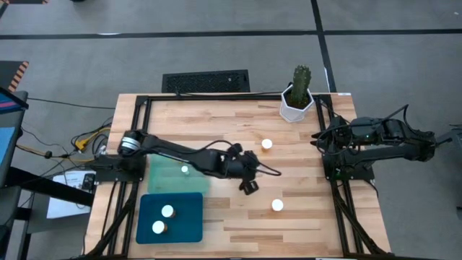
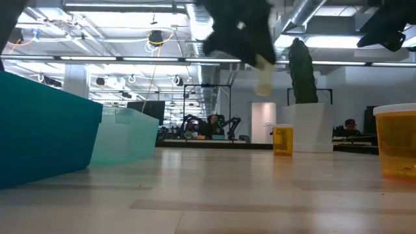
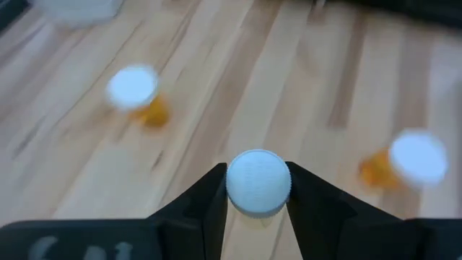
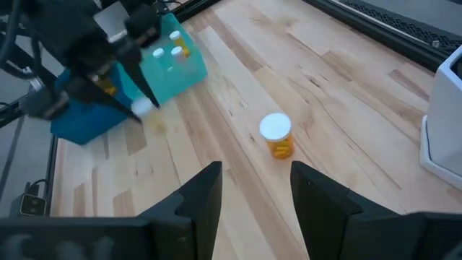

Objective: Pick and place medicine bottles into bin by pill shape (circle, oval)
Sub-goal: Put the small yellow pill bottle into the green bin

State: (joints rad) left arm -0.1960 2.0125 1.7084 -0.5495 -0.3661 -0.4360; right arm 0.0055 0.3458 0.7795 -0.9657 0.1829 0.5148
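Observation:
My left gripper (image 1: 249,185) hangs above the middle of the table, shut on a medicine bottle (image 3: 258,182) with a white cap. Two more medicine bottles stand upright on the wood, one (image 1: 267,144) toward the far side and one (image 1: 277,205) nearer the front. The dark teal bin (image 1: 189,224) holds two bottles and the pale bin (image 1: 162,179) holds three. My right gripper (image 4: 256,191) waits open at the table's right edge, with nothing between its fingers. My left gripper pinches the bottle between its two fingers, one on each side of the white cap (image 3: 258,206). The fingers slant down from the table's left. The bottle (image 2: 263,75) hangs tilted below them, lifted clear of the table.
A white pot with a green cactus (image 1: 297,97) stands at the far right of the table. Both bins sit at the near left. Bare wood lies between the bins and the two standing bottles.

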